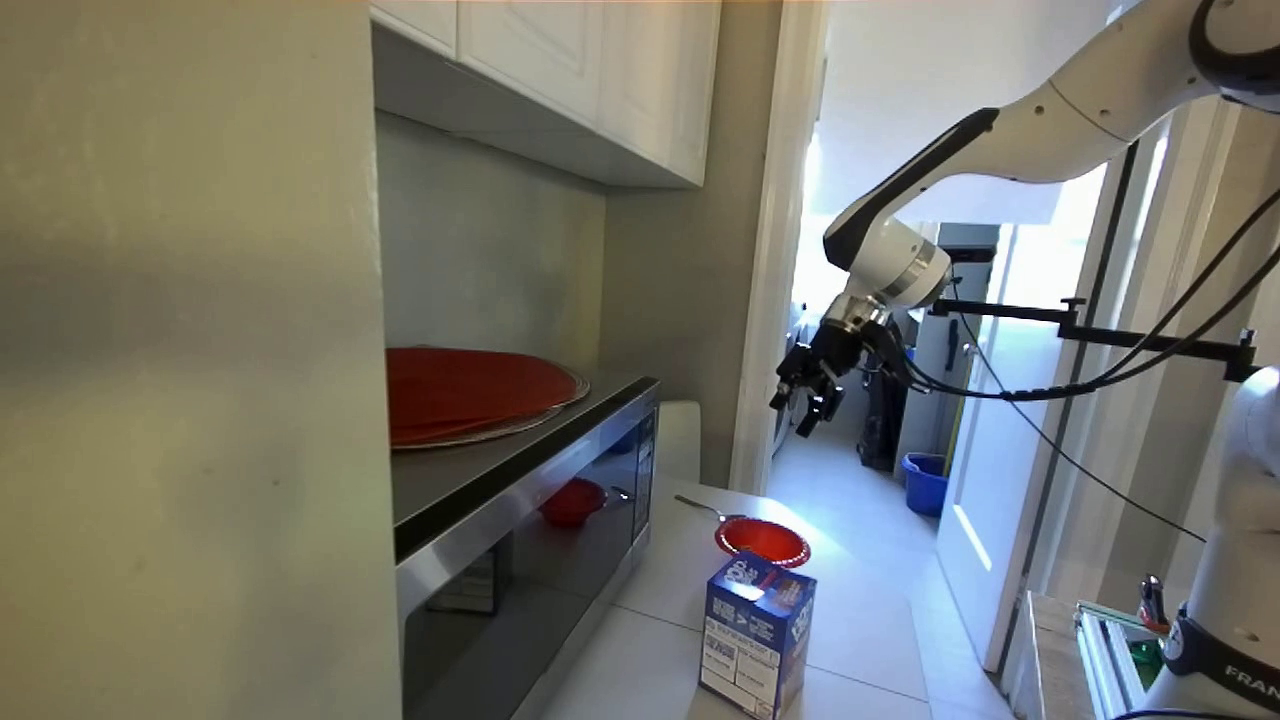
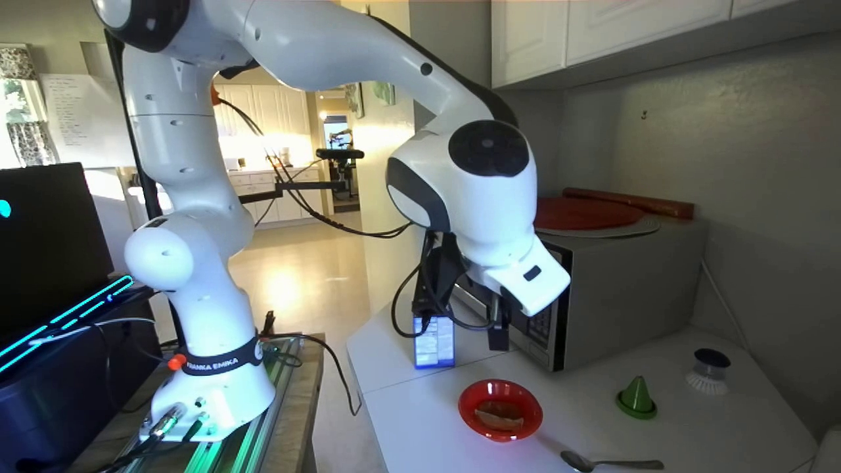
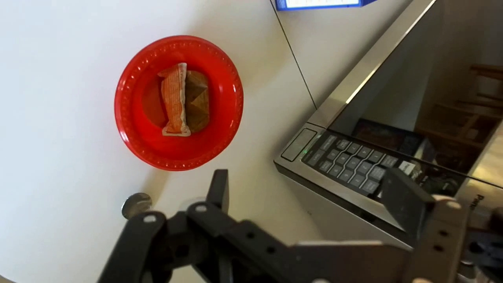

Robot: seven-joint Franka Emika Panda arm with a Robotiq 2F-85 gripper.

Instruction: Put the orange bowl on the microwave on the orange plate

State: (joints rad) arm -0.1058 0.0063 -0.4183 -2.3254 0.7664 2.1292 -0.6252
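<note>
The orange bowl is red-orange and stands upright on the white counter; it also shows in an exterior view and the wrist view. Small packets lie inside it. The microwave is the steel-fronted appliance with a keypad; it also shows in the wrist view. The orange plate is a flat red-orange disc on top of the microwave, also visible in an exterior view. My gripper is open and empty, above the counter near the microwave's keypad corner, apart from the bowl.
A blue-and-white box stands on the counter in front of the microwave. A spoon lies beside the bowl. A green cone and a brush stand beside the microwave. Cabinets hang above. A rolled orange item lies behind the plate.
</note>
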